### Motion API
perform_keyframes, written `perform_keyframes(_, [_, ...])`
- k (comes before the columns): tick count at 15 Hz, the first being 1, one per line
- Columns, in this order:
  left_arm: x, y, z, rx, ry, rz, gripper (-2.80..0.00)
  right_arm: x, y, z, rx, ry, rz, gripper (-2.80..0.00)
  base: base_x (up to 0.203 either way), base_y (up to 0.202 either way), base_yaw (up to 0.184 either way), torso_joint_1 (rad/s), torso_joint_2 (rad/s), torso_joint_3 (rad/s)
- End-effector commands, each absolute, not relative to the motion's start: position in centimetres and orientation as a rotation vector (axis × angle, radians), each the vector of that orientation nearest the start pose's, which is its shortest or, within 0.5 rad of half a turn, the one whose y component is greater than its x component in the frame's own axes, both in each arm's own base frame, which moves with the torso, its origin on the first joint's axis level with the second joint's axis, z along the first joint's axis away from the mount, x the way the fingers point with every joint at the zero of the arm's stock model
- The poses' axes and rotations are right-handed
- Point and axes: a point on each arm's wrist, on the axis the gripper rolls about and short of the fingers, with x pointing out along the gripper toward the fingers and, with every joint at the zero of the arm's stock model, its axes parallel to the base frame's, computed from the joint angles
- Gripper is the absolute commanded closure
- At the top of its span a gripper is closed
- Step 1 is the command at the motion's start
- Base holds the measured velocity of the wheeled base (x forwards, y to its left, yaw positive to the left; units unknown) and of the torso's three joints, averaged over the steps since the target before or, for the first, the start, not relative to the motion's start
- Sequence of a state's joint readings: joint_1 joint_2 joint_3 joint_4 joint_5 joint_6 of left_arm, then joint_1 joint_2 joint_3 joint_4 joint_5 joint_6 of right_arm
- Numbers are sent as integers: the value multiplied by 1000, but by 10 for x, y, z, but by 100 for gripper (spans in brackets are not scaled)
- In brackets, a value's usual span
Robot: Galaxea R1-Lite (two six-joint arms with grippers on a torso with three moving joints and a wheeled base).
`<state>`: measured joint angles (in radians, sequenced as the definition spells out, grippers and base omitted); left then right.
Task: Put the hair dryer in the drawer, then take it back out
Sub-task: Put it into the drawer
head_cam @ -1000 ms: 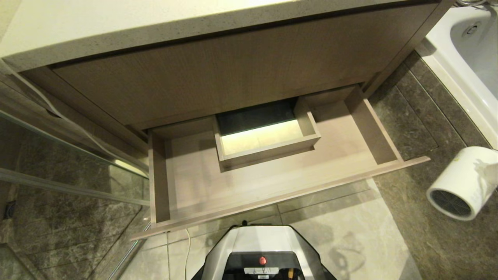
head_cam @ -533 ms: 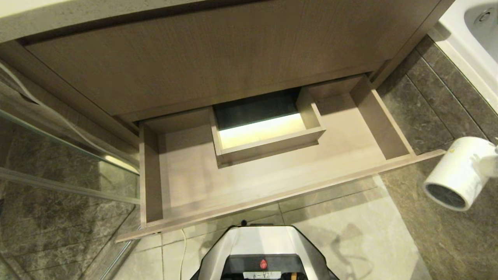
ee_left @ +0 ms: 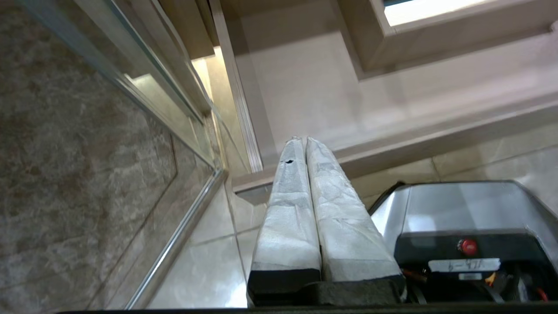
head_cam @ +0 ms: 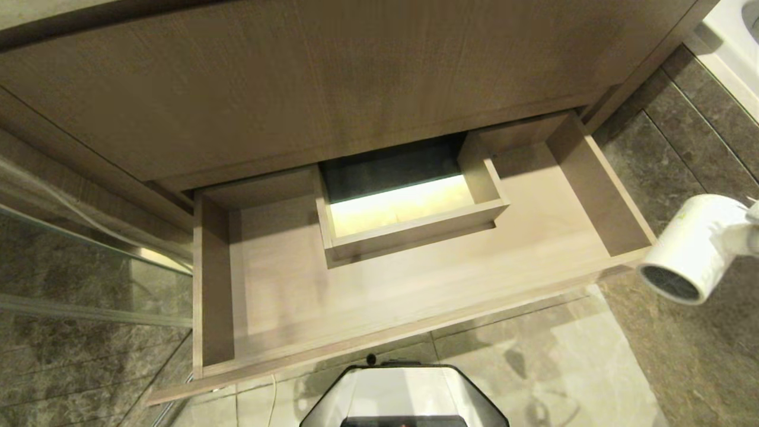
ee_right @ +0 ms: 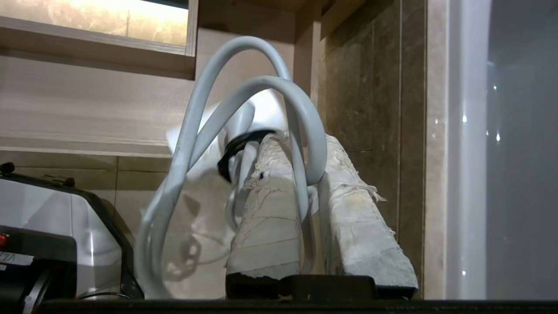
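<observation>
Dark marbled floor tiles (head_cam: pixel 682 367) surround the pulled-out drawer (head_cam: pixel 415 284), with a paler tile strip before its front and a white tub edge (head_cam: pixel 732 53) beyond its right end. Above the drawer sits a plain wood-grain panel (head_cam: pixel 332 89); a boxed cutout (head_cam: pixel 409 207) stands at the drawer's middle back, and a glass partition (head_cam: pixel 83 273) runs off its left side.

I hold the hair dryer (head_cam: pixel 691 249) in my right gripper (ee_right: pixel 305 174), fingers clamped on its looped white cord (ee_right: pixel 196 144). It hangs just off the drawer's right front corner, outside the drawer, grille visible from above.

To do this step well, I judge I should carry it over the right wall and lower it onto the open floor to the right of the cutout, minding that the cord loops do not snag the wall or front edge.

My left gripper (ee_left: pixel 303 144) hangs idle beside the drawer's left front corner, fingers pressed together, empty.
</observation>
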<state>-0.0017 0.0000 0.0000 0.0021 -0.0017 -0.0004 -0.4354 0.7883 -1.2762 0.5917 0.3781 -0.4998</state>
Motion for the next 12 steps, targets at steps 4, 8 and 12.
perform_keyframes(4, [-23,0,75,-2,3,-3,0,17,1,347,-449,134,-25,0,0,0,0,-31,398,349])
perform_keyframes(8, [-23,0,75,-2,3,-3,0,35,-7,348,-432,172,-13,0,0,0,0,-40,377,351])
perform_keyframes(12, [-23,0,75,-1,3,-4,0,67,-22,354,-415,211,0,0,0,0,0,16,251,300])
